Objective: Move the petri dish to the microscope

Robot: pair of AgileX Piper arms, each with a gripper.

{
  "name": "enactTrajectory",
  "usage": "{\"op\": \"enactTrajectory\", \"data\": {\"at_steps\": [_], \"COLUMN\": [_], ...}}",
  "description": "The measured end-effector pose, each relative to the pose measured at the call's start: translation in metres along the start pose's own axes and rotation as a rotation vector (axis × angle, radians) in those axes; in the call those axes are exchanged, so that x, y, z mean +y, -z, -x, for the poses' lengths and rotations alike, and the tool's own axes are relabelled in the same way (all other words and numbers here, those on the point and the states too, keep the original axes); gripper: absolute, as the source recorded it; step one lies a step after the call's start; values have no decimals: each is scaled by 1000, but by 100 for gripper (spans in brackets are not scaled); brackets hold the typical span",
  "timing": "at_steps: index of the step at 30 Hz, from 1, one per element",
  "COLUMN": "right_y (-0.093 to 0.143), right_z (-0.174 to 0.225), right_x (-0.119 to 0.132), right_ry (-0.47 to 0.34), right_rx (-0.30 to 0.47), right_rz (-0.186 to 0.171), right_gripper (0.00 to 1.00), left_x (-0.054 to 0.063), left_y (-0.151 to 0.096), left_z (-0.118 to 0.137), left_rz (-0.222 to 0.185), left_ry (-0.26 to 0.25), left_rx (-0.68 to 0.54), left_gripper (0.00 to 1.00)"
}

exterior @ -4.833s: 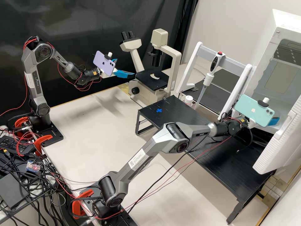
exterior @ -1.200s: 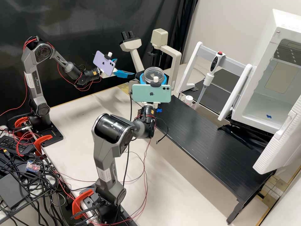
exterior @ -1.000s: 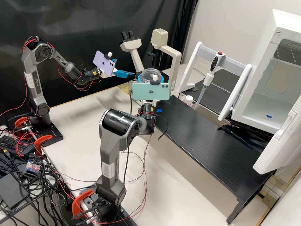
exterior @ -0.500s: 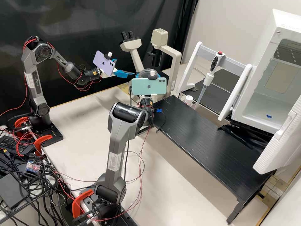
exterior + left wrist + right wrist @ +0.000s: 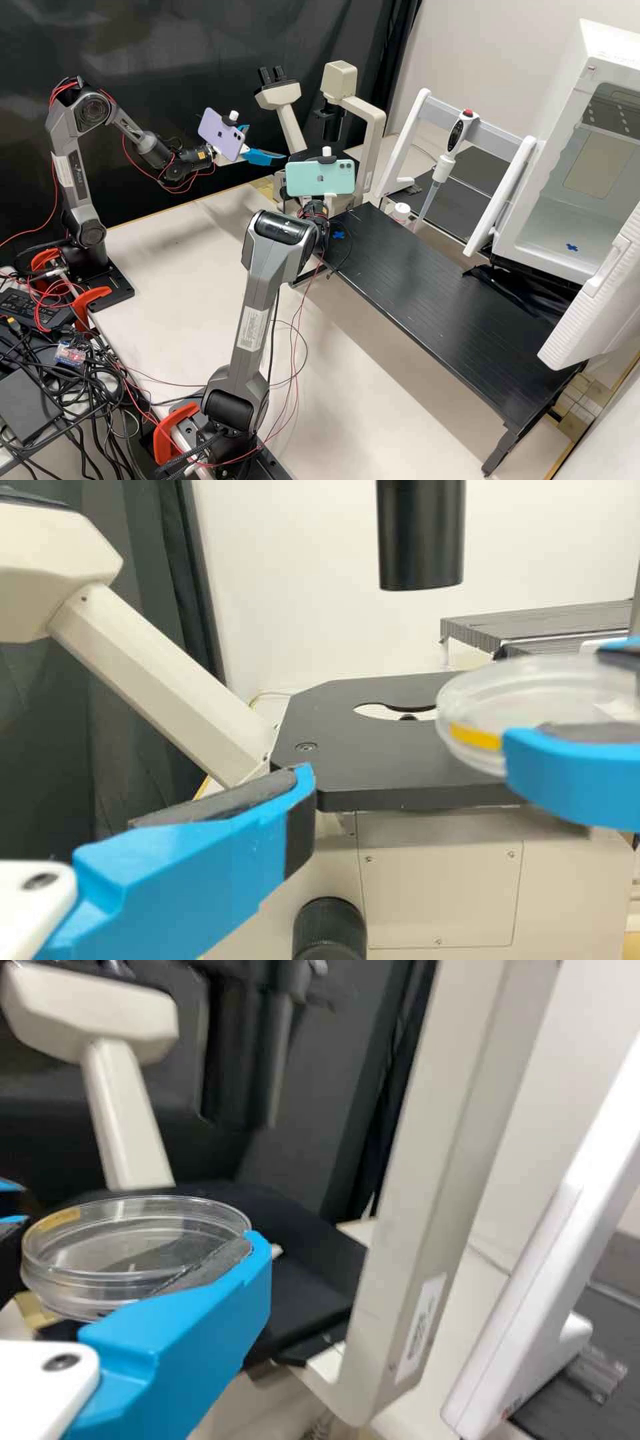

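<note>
In the high view, my left gripper [image 5: 267, 143] stands open and empty left of the microscope [image 5: 339, 80]; one finger of the left gripper [image 5: 200, 850] shows in its wrist view. My right gripper [image 5: 313, 212] is in front of the microscope, its fingers behind the green phone. The right wrist view has the right gripper [image 5: 135, 1235] shut on the clear, roughly level petri dish [image 5: 140, 1245], near the black stage [image 5: 310, 1280]. From the left wrist view, the petri dish [image 5: 530, 695] appears near the stage [image 5: 380, 770], slightly raised; contact I cannot tell.
A low black bench [image 5: 413, 267] extends to the right. Behind it stand a white rack [image 5: 427, 107] with a pipette [image 5: 443, 163] and a white bottle [image 5: 401, 212]. The incubator [image 5: 527, 250] is open at the right. The black lens tube [image 5: 420, 540] hangs over the stage.
The right arm has swung left from the incubator to the microscope. Over the last second it has stretched farther toward the stage, carrying the dish behind the phone. The left arm has kept still.
</note>
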Motion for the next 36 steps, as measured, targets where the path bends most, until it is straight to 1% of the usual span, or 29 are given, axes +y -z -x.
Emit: {"op": "enactTrajectory", "data": {"at_steps": [1, 4, 6, 12, 19, 25, 36], "right_y": [-1, -3, -1, 5, 4, -2, -10], "right_z": [-3, -18, -25, -46, -64, -75, -84], "right_x": [-1, -2, -2, -3, -3, -3, -4], "right_ry": [3, -1, -3, 4, 10, 7, 17], "right_rx": [-4, -10, -10, -7, -23, -57, -87], "right_rz": [0, -25, -33, -27, -19, -44, -44], "right_gripper": [0, 0, 0, 0, 0, 0, 0], "left_x": [0, 0, 0, 0, 0, 0, 0], "left_y": [0, 0, 0, 0, 0, 0, 0], "left_z": [0, 0, 0, 0, 0, 0, 0], "left_rz": [0, 0, 0, 0, 0, 0, 0], "left_ry": [0, 0, 0, 0, 0, 0, 0], "left_rx": [0, 0, 0, 0, 0, 0, 0], "left_gripper": [100, 100, 100, 100, 100, 100, 100]}}
